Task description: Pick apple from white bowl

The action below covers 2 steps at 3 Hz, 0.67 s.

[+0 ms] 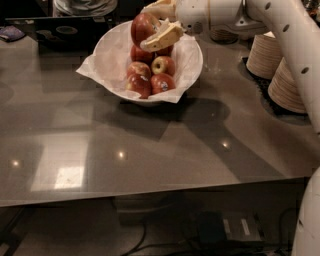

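Note:
The white bowl, lined with crinkled white paper, stands at the back middle of the grey table. My gripper reaches in from the upper right and is shut on a large red apple. It holds the apple above the bowl's back rim, with one pale finger across the apple's front. Several smaller apples, red and yellowish, lie in the bowl below it.
Two stacks of pale plates stand on a dark mat at the right, under my arm. A dark tray and a stack of dishes sit at the back left. The table's front edge runs across the lower part of the view.

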Each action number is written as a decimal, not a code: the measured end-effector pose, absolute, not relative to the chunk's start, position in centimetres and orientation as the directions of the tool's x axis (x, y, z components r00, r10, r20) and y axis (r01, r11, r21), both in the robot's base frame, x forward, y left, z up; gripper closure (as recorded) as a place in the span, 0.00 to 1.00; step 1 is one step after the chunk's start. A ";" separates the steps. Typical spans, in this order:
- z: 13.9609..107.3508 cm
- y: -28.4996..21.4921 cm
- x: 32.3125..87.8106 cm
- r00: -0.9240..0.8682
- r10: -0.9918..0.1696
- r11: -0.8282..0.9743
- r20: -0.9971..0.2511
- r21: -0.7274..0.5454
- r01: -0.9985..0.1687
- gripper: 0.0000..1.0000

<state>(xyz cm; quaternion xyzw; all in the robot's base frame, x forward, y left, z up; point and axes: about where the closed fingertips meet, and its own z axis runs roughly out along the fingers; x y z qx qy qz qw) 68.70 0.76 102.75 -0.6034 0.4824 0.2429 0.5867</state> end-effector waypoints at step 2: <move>104.5 -1.4 64.2 0.369 -0.435 0.150 -0.821 -0.470 -0.870 1.00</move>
